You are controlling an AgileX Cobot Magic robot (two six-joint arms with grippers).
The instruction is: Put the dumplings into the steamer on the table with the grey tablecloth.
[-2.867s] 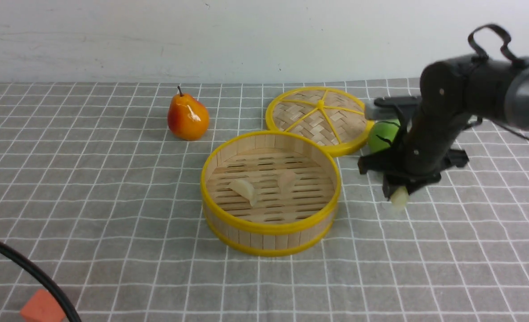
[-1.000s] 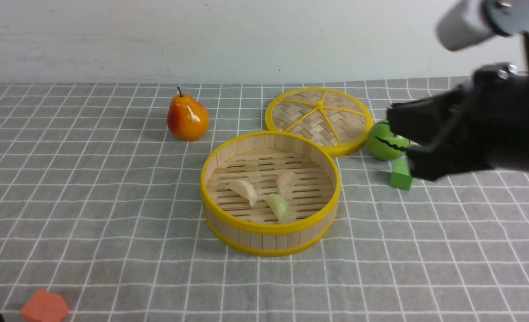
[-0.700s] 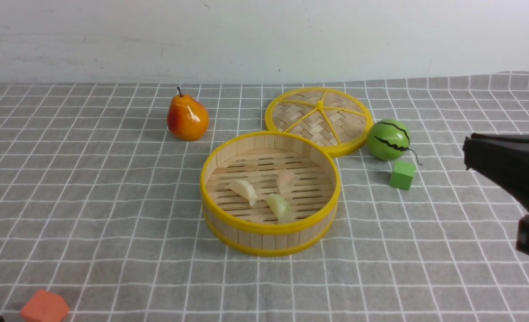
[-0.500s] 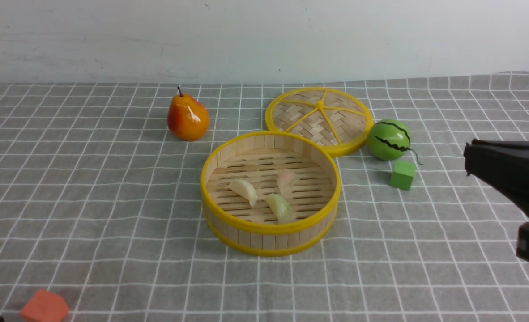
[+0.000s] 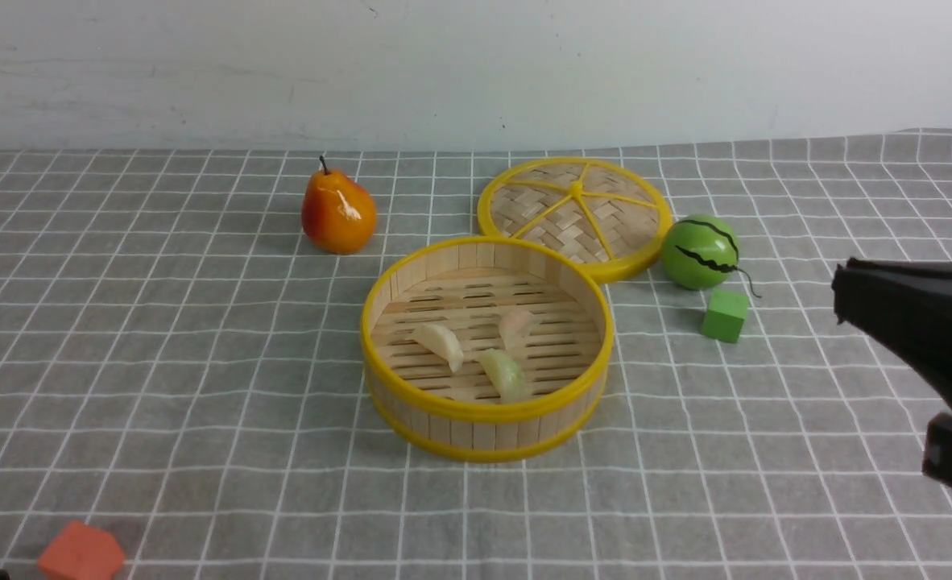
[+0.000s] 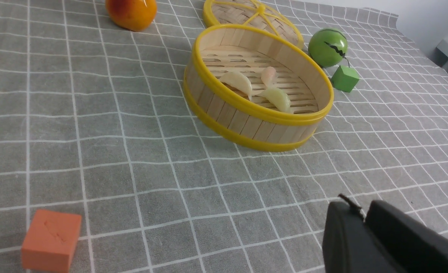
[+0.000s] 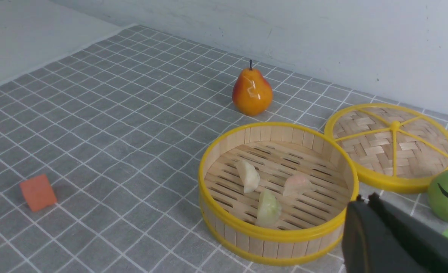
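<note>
Creamy dumpling [image 5: 439, 345], pinkish dumpling [image 5: 515, 326], greenish dumpling [image 5: 505, 374] lay inside steamer [image 5: 485, 413], rim penning them; task looked done. Lid [image 5: 540, 211] sat off, leaving basket open. Right hand [image 7: 366, 203] pressed together, probably parked aside; left hand's [image 6: 351, 204] spread: couldn't tell.

Grey-clothed table [image 5: 202, 362] — steamer [image 5: 484, 435], pear [image 5: 337, 213], lid [image 5: 552, 217], watermelon [image 5: 697, 254], cubes — green [image 5: 724, 316], orange [image 5: 81, 552]
</note>
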